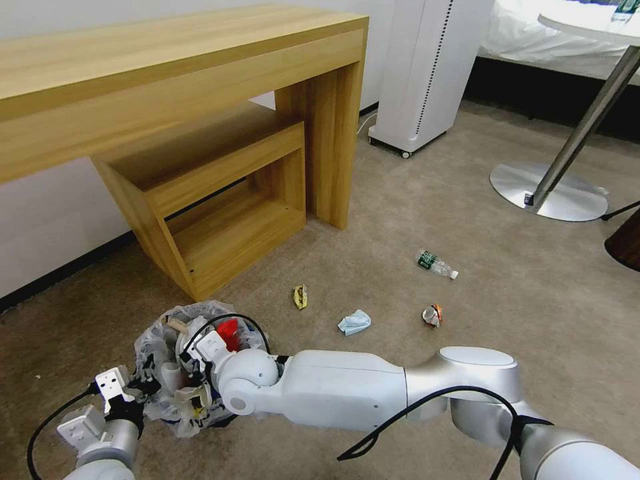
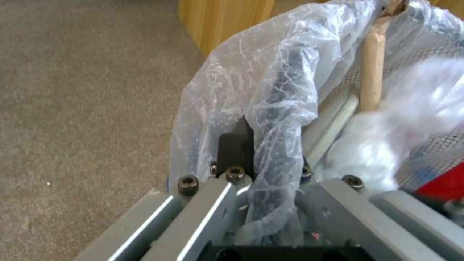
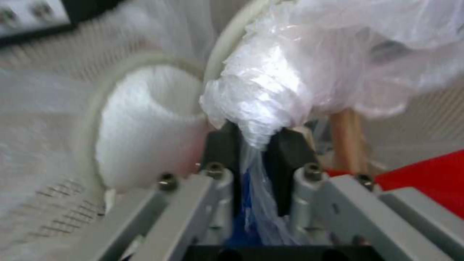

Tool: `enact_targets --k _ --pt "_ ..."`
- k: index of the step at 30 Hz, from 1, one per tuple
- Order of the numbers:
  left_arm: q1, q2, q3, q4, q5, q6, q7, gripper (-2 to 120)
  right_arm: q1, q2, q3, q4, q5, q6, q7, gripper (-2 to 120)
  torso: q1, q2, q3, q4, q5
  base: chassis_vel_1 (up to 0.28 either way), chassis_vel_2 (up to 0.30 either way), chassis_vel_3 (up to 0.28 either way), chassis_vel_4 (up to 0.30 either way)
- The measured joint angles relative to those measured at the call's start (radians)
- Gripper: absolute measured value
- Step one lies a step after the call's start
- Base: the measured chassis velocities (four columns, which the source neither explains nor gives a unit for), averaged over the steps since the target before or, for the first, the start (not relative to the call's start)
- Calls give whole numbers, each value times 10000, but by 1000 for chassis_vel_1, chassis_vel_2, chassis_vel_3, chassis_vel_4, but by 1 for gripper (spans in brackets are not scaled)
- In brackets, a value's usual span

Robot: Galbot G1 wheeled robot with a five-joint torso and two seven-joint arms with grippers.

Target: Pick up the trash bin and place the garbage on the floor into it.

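The trash bin [image 1: 167,373] stands on the floor [image 1: 400,220] at the lower left, its crinkly bag [image 2: 270,72] bulging over the rim. Inside lie a white slipper [image 3: 145,127], a wooden stick [image 2: 372,61] and a red wrapper [image 1: 228,331]. My left gripper [image 2: 270,152] is shut on the bin's bag-covered rim. My right arm reaches across to the bin, and its gripper [image 3: 253,145] is opening around a fold of white plastic [image 3: 261,98] inside the bin. Garbage on the carpet: a clear bottle [image 1: 437,264], a yellow wrapper [image 1: 301,297], a light-blue mask [image 1: 354,323] and a crushed can [image 1: 432,315].
A wooden desk [image 1: 167,73] with a low shelf stands just behind the bin. A white wheeled appliance [image 1: 427,73] is at the back. A round table's metal base [image 1: 553,193] and a dark brown bin [image 1: 627,240] sit to the right.
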Motion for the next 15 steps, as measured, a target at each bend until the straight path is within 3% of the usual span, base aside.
enact_targets --k 2,5,15 --pt "-2 1 0 0 -1 0 1 1 8 -48 22 82 -17 38 -31 22 0 0 0 0 1 0 0 0 0" --pt "-41 -1 5 30 -4 0 3 1 93 -394 90 667 -174 364 -407 38 0 0 0 0 2 0 0 0 0" --pt "-125 -15 35 74 2 10 -19 1 132 -968 -87 1354 -1006 1106 -1364 72 0 0 0 0 1 0 0 0 0"
